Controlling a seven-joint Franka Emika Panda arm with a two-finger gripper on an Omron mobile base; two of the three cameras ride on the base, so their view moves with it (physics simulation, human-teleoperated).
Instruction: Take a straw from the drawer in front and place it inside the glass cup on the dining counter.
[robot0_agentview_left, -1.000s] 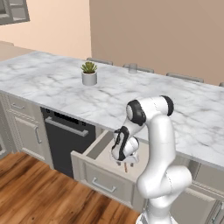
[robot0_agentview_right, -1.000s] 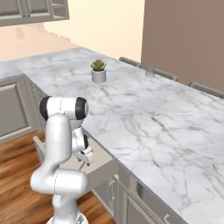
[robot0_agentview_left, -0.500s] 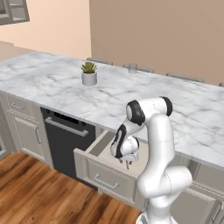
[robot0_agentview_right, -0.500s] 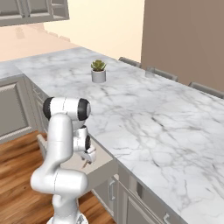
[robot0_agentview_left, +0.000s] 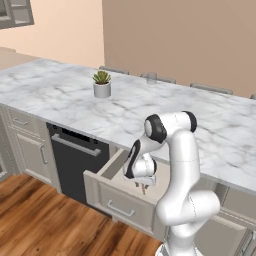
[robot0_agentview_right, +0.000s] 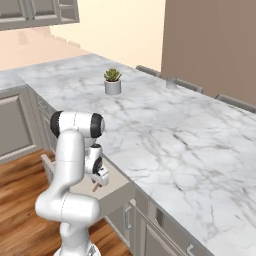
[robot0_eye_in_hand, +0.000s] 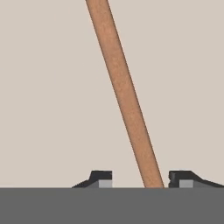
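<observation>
The gripper (robot0_eye_in_hand: 135, 177) hangs low inside the open drawer (robot0_agentview_left: 116, 196), jaws apart astride the straw (robot0_eye_in_hand: 122, 89) lying on the drawer floor, nearer one tip; contact is unclear. The glass cup (robot0_agentview_left: 151, 78) stands at the counter's (robot0_agentview_left: 60, 97) far edge.

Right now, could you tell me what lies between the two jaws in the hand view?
The straw runs up between them over the drawer floor, nearer the right-hand tip; whether it touches that tip is unclear.
</observation>
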